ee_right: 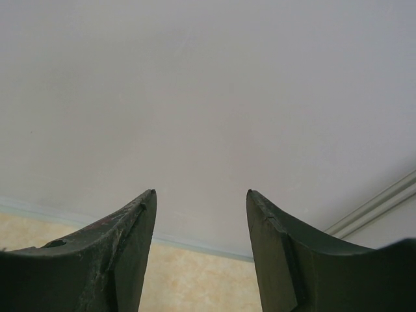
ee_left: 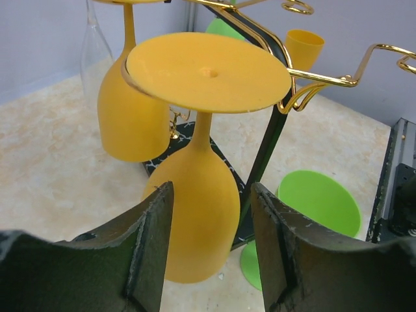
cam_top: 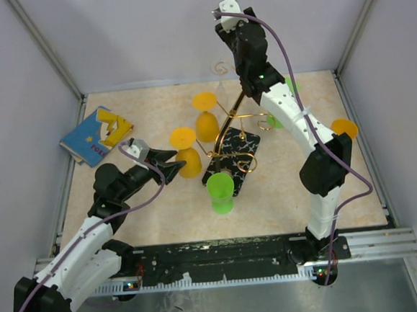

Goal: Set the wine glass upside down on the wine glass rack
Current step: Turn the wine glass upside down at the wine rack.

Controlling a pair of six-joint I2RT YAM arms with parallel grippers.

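Note:
A yellow wine glass (cam_top: pixel 188 160) (ee_left: pixel 198 208) hangs upside down, its foot (ee_left: pixel 208 71) resting on a gold arm (ee_left: pixel 325 79) of the wine glass rack (cam_top: pixel 232 158). My left gripper (cam_top: pixel 167 166) (ee_left: pixel 211 188) is open, its fingertips just in front of the glass's bowl. A second yellow glass (cam_top: pixel 206 124) (ee_left: pixel 130 110) hangs upside down behind it. My right gripper (cam_top: pixel 226 10) (ee_right: pixel 201 195) is raised high above the rack, open and empty, facing the back wall.
A green glass (cam_top: pixel 221 191) (ee_left: pixel 318 201) stands upright at the near end of the rack, and another green one (cam_top: pixel 274 122) shows behind my right arm. A clear glass (ee_left: pixel 94 45) is behind the rack. A blue and yellow book (cam_top: pixel 95 136) lies far left, a yellow piece (cam_top: pixel 344 127) far right.

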